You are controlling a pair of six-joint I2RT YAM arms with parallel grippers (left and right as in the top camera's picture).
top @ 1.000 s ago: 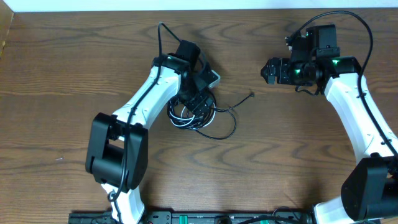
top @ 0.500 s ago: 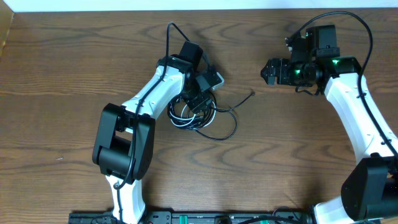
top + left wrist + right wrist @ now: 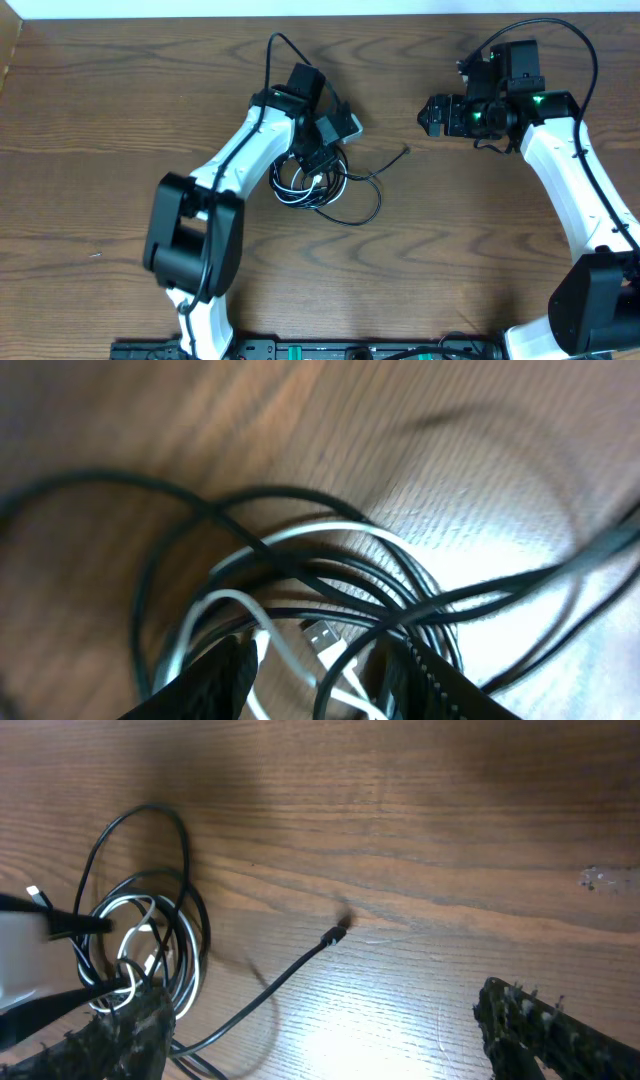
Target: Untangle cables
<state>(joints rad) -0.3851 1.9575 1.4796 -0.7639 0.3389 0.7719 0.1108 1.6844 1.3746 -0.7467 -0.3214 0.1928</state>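
The cables [image 3: 345, 190] lie tangled in loops at mid-table: a black cord [image 3: 200, 510] and a white cord [image 3: 330, 528] wound together. One black strand runs right to a small plug [image 3: 405, 152]. My left gripper [image 3: 322, 165] points down into the bundle. Its fingers [image 3: 225, 680] stand apart on either side of white strands and a white USB plug [image 3: 322, 637], and I see no pinch. A black loop lies against the right finger. My right gripper [image 3: 432, 113] hovers open and empty to the right, facing the bundle [image 3: 150, 935] and the black plug [image 3: 335, 935].
The brown wooden table [image 3: 480, 250] carries nothing else nearby. Thicker black arm cables arc over each wrist [image 3: 570, 40]. The table's far edge meets a white wall at the top. The left arm's fingers [image 3: 50, 925] show at the left edge of the right wrist view.
The left arm has shifted slightly and its jaws have narrowed around the strands in the bundle. The right arm has not moved.
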